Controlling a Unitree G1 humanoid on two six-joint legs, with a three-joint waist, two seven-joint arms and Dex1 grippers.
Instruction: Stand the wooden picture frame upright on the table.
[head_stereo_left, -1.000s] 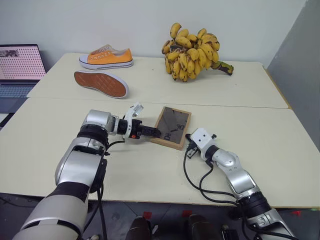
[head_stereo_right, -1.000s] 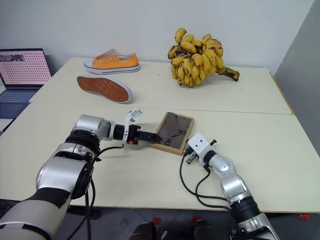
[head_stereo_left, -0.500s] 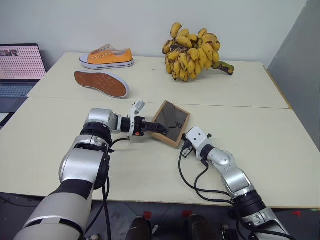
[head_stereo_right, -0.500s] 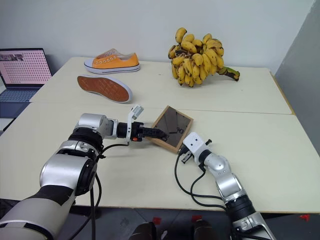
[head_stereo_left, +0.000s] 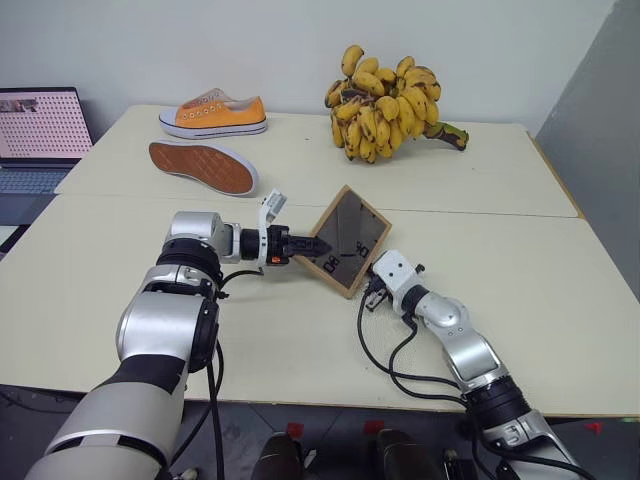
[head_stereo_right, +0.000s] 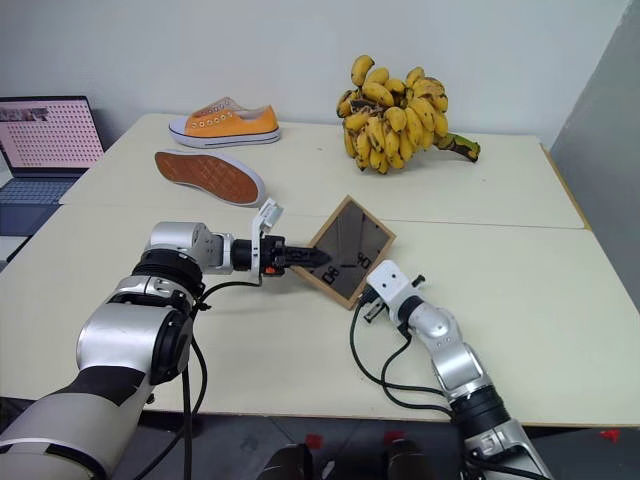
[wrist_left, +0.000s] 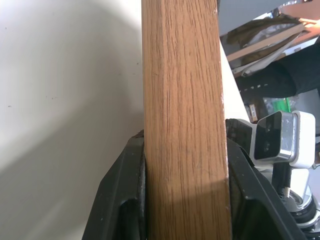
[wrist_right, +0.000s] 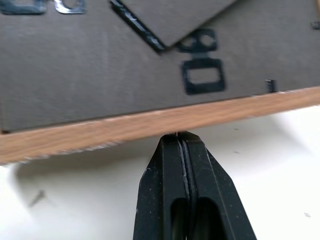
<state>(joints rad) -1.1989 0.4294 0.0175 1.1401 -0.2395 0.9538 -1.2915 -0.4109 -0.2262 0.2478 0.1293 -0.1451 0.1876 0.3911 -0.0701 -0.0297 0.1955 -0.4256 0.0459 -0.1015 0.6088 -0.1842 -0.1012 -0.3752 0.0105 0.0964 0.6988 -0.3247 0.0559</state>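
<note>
While the left gripper (head_stereo_left: 318, 246) pinches one wooden edge of the frame (head_stereo_left: 345, 238) between its two fingers, the frame sits tilted up off the table (head_stereo_left: 300, 330) with its dark back showing and its lower edge low by the right gripper (wrist_right: 181, 136), whose jaws are pressed together with the tips at that edge. With only a narrow edge held, the frame could pivot or slip out and fall flat. If the stand stays folded, it would likely topple once released.
</note>
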